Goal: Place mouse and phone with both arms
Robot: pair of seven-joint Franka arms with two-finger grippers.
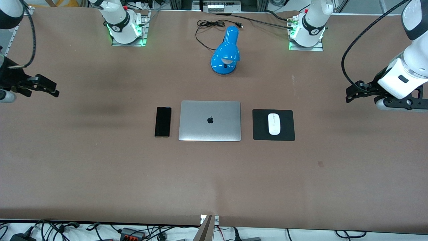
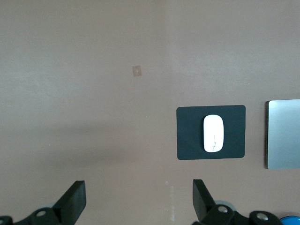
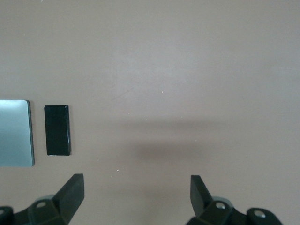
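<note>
The white mouse (image 1: 274,124) lies on a black mouse pad (image 1: 259,132) beside a shut silver laptop (image 1: 209,121), toward the left arm's end. It also shows in the left wrist view (image 2: 213,133). The black phone (image 1: 163,122) lies flat on the table beside the laptop, toward the right arm's end, and shows in the right wrist view (image 3: 57,130). My left gripper (image 1: 351,92) (image 2: 139,187) is open and empty, up over bare table at its end. My right gripper (image 1: 51,88) (image 3: 137,183) is open and empty over bare table at its end.
A blue desk lamp (image 1: 226,52) with a black cord lies between the two arm bases, farther from the front camera than the laptop. The mouse pad (image 2: 187,140) and the laptop's edge (image 2: 283,133) show in the left wrist view. The table is brown.
</note>
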